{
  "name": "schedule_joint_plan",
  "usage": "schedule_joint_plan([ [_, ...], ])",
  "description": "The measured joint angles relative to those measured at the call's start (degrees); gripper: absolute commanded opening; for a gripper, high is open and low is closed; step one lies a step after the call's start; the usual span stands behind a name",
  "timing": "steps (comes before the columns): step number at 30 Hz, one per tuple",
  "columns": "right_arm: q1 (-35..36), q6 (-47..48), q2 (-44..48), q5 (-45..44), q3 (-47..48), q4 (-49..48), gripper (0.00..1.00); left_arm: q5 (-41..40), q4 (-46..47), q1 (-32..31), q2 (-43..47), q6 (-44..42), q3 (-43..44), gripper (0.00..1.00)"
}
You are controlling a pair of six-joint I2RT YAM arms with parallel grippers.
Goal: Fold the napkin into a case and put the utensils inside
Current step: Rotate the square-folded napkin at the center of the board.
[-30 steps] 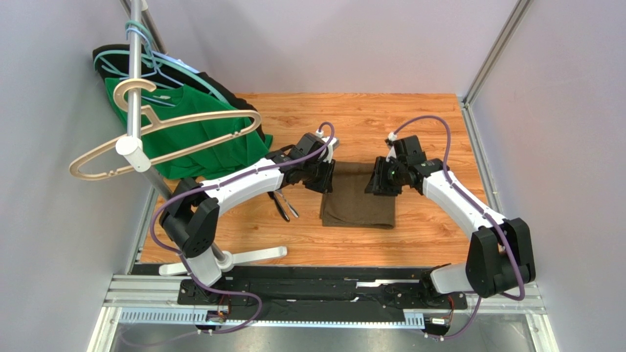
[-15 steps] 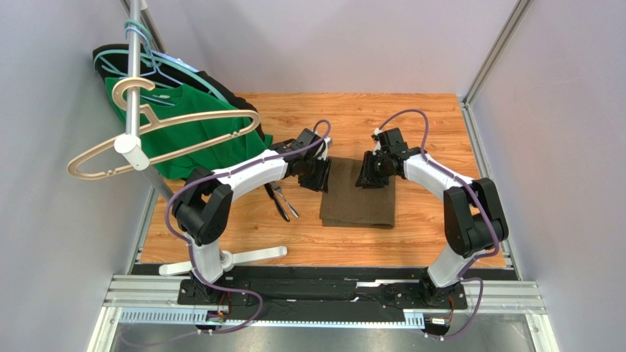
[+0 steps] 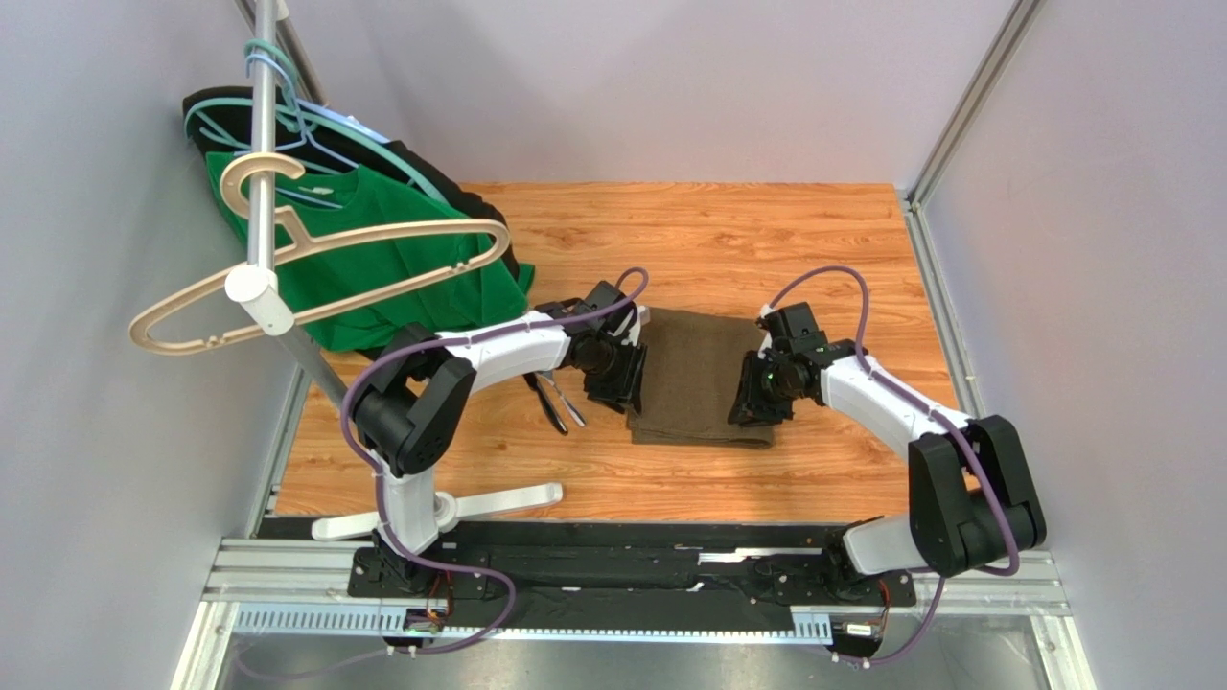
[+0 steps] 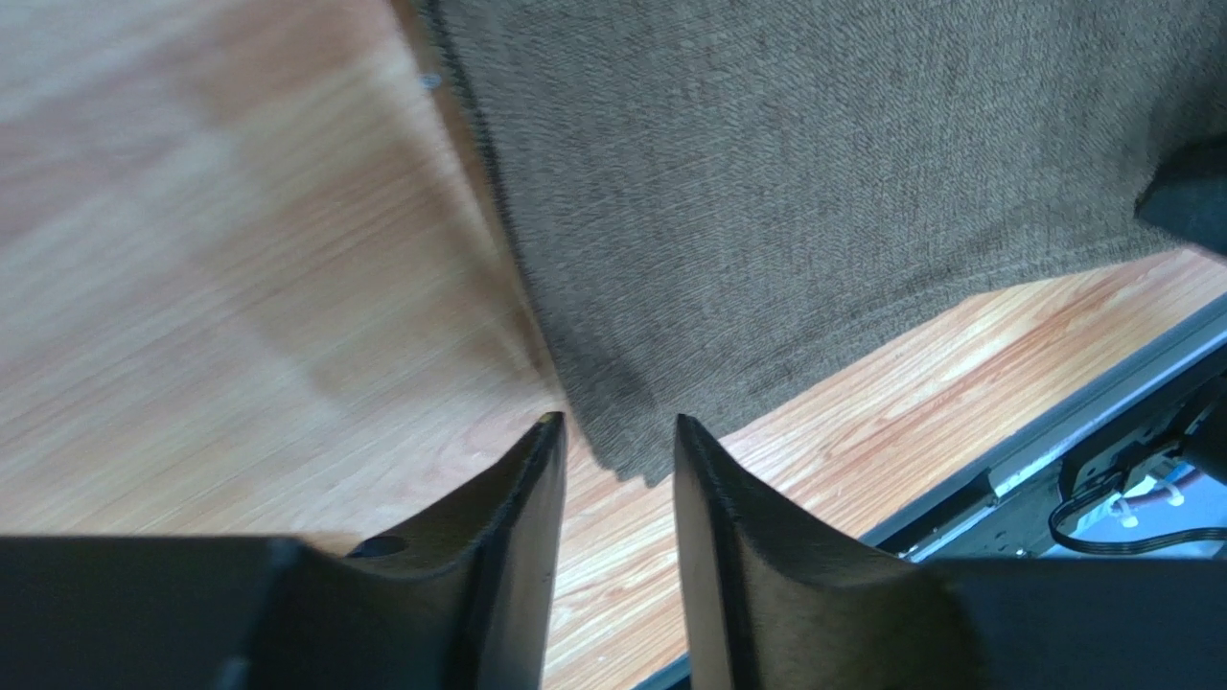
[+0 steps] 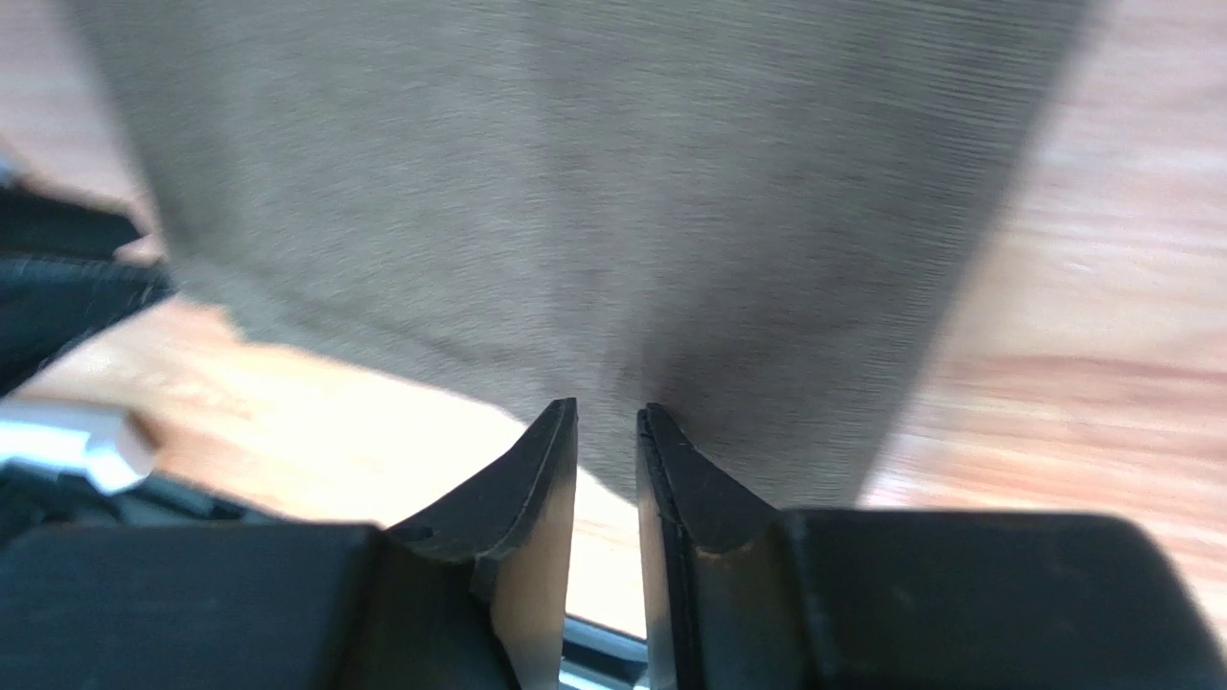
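Note:
The olive-brown napkin [image 3: 702, 377] lies flat as a folded rectangle in the middle of the wooden table. My left gripper [image 3: 619, 385] hangs at its left near corner, open. In the left wrist view the napkin [image 4: 807, 158] ends in a corner just beyond the left gripper [image 4: 619, 424], with nothing between the fingers. My right gripper [image 3: 755, 400] is over the napkin's right near part. In the right wrist view the right gripper [image 5: 607, 414] has its jaws a narrow gap apart above the near edge of the napkin [image 5: 576, 187], pinching nothing. The dark-handled utensils [image 3: 555, 400] lie left of the napkin.
A green shirt [image 3: 389, 273] and a black garment [image 3: 439, 173] hang with a beige hanger [image 3: 310, 281] on a rack pole [image 3: 265, 144] at the back left. The rack's white foot [image 3: 483, 500] lies near the front edge. Grey walls close in both sides.
Both grippers have come from the napkin's far edge toward its near edge. The right jaws have narrowed and the left jaws have widened. The napkin has kept its place.

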State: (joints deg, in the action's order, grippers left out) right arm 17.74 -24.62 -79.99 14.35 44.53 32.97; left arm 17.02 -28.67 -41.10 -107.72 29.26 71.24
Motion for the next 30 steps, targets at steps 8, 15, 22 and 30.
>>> schedule_joint_plan([
  [8, -3.8, -1.7, -7.3, -10.2, 2.2, 0.6, 0.23, 2.3, 4.8, -6.7, -3.4, 3.1, -0.3, 0.29],
  [15, -6.5, 1.4, -24.2, -15.6, 25.1, 0.0, 0.41, 4.3, 6.7, -14.1, -3.7, 4.2, 0.5, 0.51],
  [22, -7.4, 1.4, -11.7, -12.6, 18.9, 0.9, 0.59, 1.9, -1.7, -7.3, 5.4, -1.4, 5.9, 0.82],
  [30, -7.4, -2.9, 3.1, -4.3, -2.1, -2.9, 0.59, -5.9, -9.1, 4.7, 2.6, -11.0, 21.4, 0.82],
])
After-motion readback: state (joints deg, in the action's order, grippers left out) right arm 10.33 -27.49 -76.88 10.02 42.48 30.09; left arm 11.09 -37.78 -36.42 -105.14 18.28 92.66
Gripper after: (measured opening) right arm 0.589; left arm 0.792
